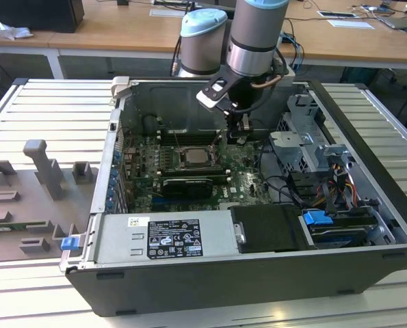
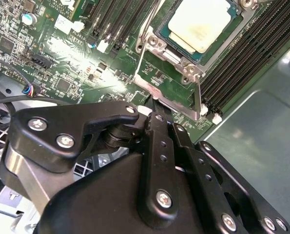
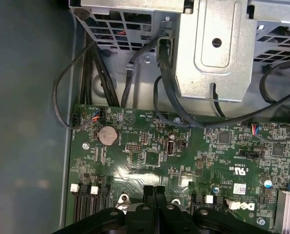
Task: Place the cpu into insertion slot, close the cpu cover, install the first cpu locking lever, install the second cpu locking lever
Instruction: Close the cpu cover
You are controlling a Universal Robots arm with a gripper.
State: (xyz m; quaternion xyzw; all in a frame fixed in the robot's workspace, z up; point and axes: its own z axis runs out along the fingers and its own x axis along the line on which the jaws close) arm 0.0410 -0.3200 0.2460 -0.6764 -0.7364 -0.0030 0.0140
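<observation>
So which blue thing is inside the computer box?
The larger blue piece beside the coloured cables, at the exterior view's right. The small blue clip sticks outside the case, at the left.

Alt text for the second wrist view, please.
The chip lies in its silver-framed socket on the green board. The black pincer hangs just beside the socket's edge.
</observation>
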